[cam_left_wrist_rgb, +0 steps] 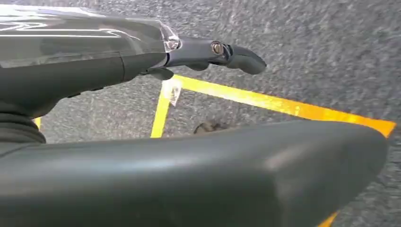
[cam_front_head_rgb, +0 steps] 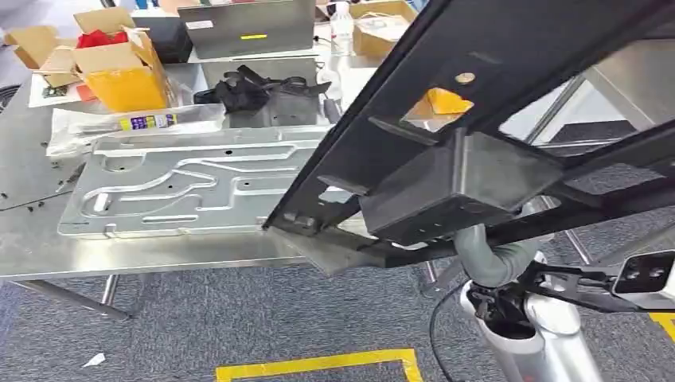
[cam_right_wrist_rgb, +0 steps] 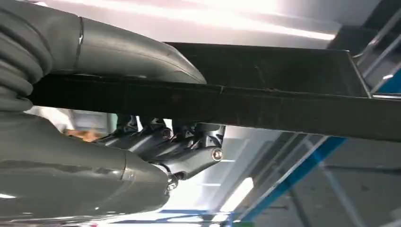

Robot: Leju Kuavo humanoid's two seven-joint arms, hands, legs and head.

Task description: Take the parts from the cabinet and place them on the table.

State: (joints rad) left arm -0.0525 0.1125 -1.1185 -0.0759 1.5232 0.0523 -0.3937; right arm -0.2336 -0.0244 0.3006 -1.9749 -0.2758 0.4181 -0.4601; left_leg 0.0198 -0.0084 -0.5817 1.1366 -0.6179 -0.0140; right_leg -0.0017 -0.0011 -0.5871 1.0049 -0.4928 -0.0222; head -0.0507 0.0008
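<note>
A large black metal frame part (cam_front_head_rgb: 477, 119) slants across the head view from the upper right down to the table's front edge (cam_front_head_rgb: 159, 267). Its lower end hangs just over that edge, beside a silver stamped plate (cam_front_head_rgb: 183, 187) lying flat on the table. My right hand (cam_right_wrist_rgb: 156, 137) grips a bar of the black frame part (cam_right_wrist_rgb: 283, 109), thumb on one side and fingers curled against the other. In the head view its grey ribbed wrist (cam_front_head_rgb: 493, 259) shows under the part. My left hand (cam_left_wrist_rgb: 142, 61) hangs over the carpet with fingers stretched out, holding nothing.
Further back the table holds a yellow cardboard box (cam_front_head_rgb: 119, 76), a clear plastic bag (cam_front_head_rgb: 135, 123), a black bundle (cam_front_head_rgb: 247, 87), a grey panel (cam_front_head_rgb: 247, 28) and a bottle (cam_front_head_rgb: 341, 24). Yellow tape (cam_front_head_rgb: 318, 364) marks the grey carpet in front of the table.
</note>
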